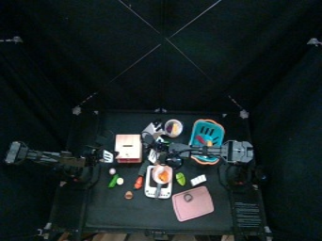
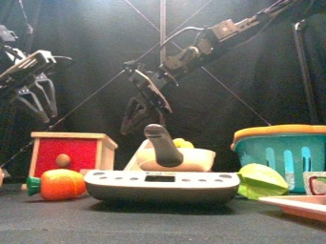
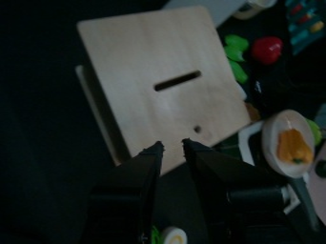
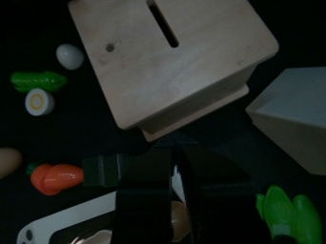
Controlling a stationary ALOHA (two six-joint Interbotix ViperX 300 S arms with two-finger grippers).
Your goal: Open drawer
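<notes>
The drawer point(image 1: 126, 144) is a small pale wooden box left of the table's middle. From the front it shows a red face in a pale frame point(image 2: 71, 153). My left gripper point(image 1: 96, 154) hangs just left of it, open and empty, its fingers spread in the front view point(image 2: 33, 95). The left wrist view shows the box's pale slotted top point(image 3: 159, 91) beyond that gripper's tips point(image 3: 173, 151). My right gripper point(image 1: 156, 151) reaches in from the right, close beside the drawer, and hangs above the table point(image 2: 143, 103). The right wrist view looks down on the drawer point(image 4: 166, 57).
A teal basket point(image 2: 280, 148) stands at the right. A white flat device with a grey-handled pan on it lies in front. Toy food lies around: an orange piece point(image 2: 60, 184), a green pepper point(image 2: 261, 179), an egg point(image 4: 71, 57). A pink slab point(image 1: 193, 202) lies front right.
</notes>
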